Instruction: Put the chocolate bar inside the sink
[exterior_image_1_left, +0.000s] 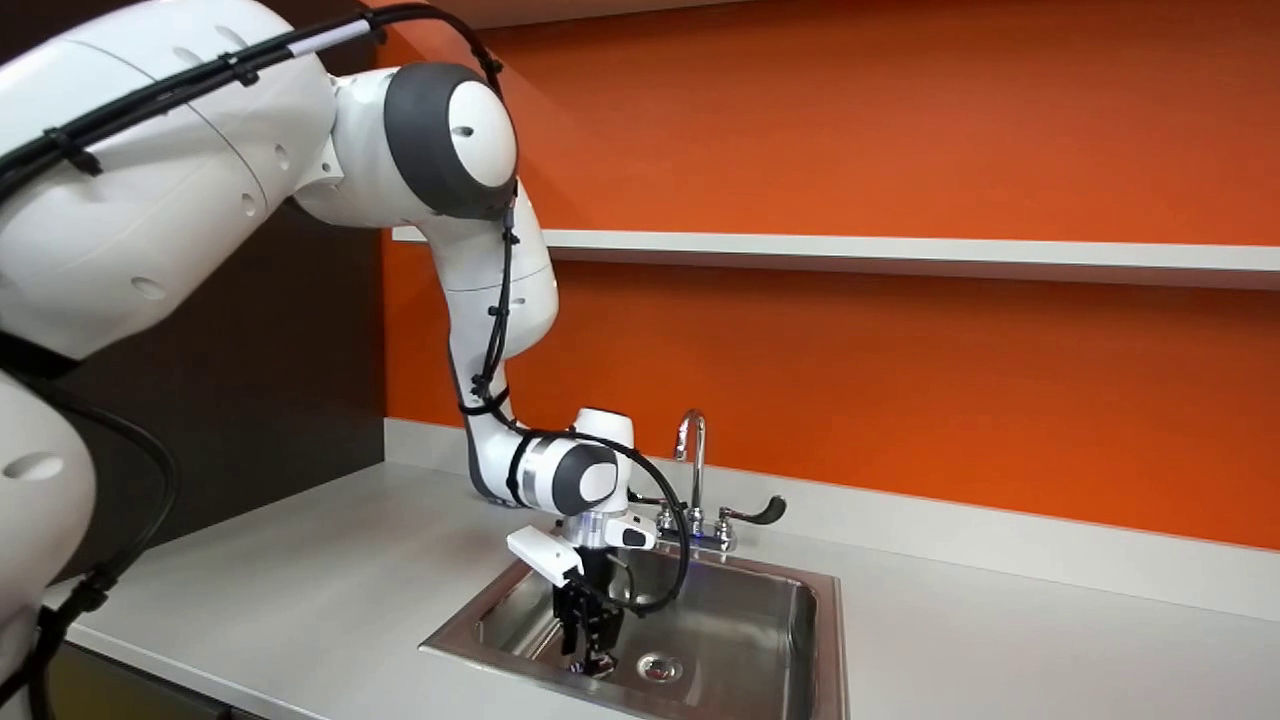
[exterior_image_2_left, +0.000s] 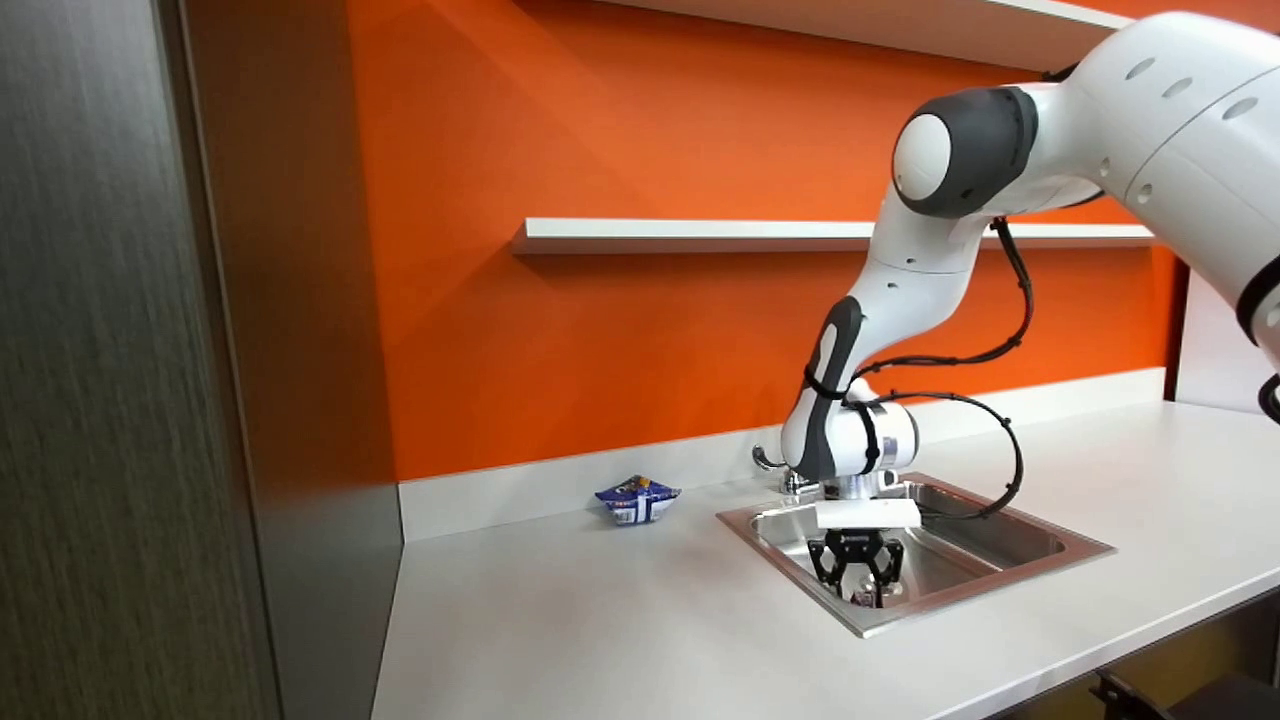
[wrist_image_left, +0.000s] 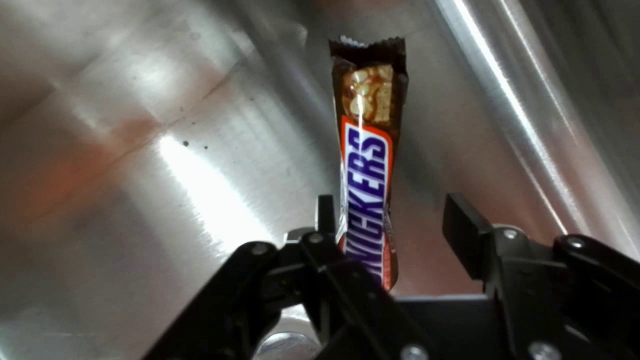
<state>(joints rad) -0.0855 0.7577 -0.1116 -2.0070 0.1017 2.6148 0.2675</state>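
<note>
The chocolate bar (wrist_image_left: 367, 175) is a slim dark brown Snickers wrapper inside the steel sink (wrist_image_left: 260, 135). Its near end is hidden behind the left finger in the wrist view. My gripper (wrist_image_left: 392, 220) is open with the bar between its fingers, close to the left finger and well apart from the right one. Whether the left finger touches it I cannot tell. In both exterior views the gripper (exterior_image_1_left: 590, 645) (exterior_image_2_left: 860, 592) is down inside the sink (exterior_image_1_left: 830, 640) (exterior_image_2_left: 1000, 588). The bar (exterior_image_2_left: 862, 600) shows only as a small dark patch at the fingertips in an exterior view.
The chrome faucet (exterior_image_1_left: 698, 470) with its handle (exterior_image_1_left: 765, 512) stands behind the sink, close to the arm. The drain (exterior_image_1_left: 659, 668) lies beside the gripper. A blue-and-white packet (exterior_image_2_left: 638, 500) sits on the counter by the backsplash. A white shelf (exterior_image_2_left: 690, 235) runs along the orange wall.
</note>
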